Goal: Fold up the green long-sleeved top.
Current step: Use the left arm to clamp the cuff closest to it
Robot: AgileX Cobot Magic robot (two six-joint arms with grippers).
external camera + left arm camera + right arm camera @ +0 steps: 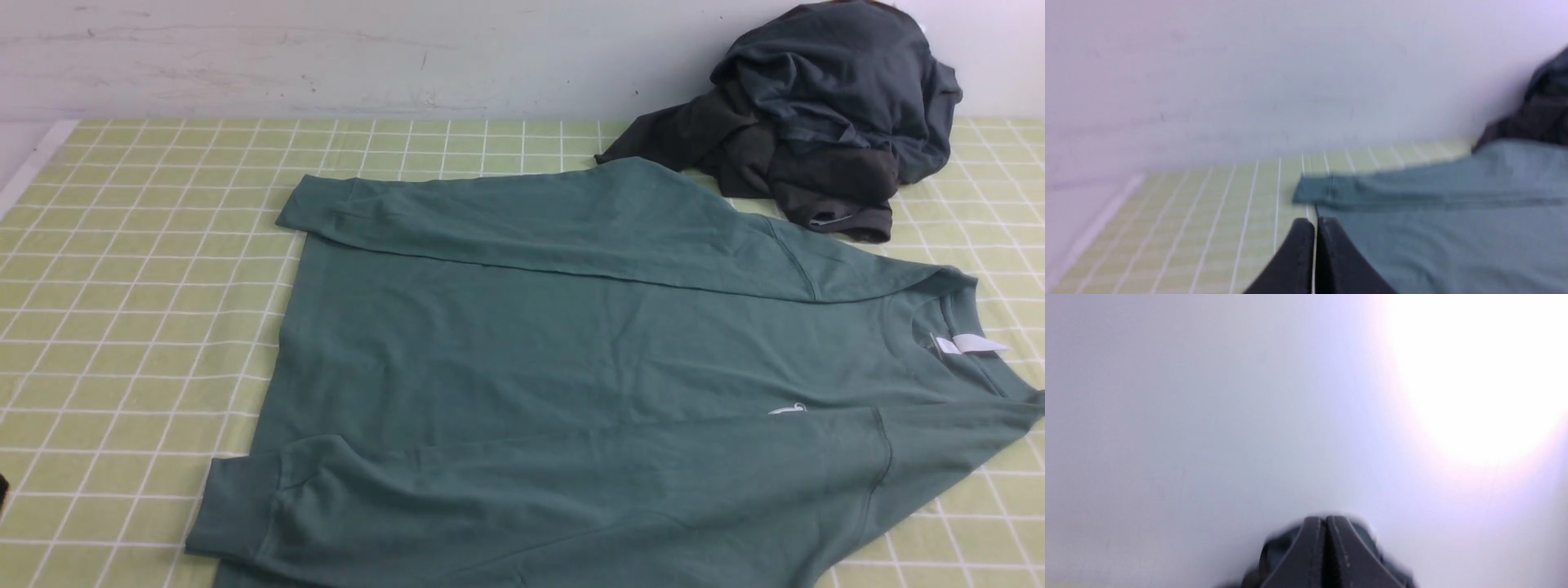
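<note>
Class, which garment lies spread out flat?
The green long-sleeved top; the dark grey garments are bunched in a heap.

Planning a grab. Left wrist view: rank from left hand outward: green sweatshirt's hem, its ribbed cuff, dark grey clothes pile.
1. Green sweatshirt's hem, beside the left hand.
2. Ribbed cuff, just beyond.
3. Dark grey clothes pile, by the wall.

The table's yellow-green, white-gridded cloth (139,327) carries the green long-sleeved top (531,351) — spread flat, sleeves folded across its body. A heap of dark grey garments (824,114) lies far right, just beside it.
</note>
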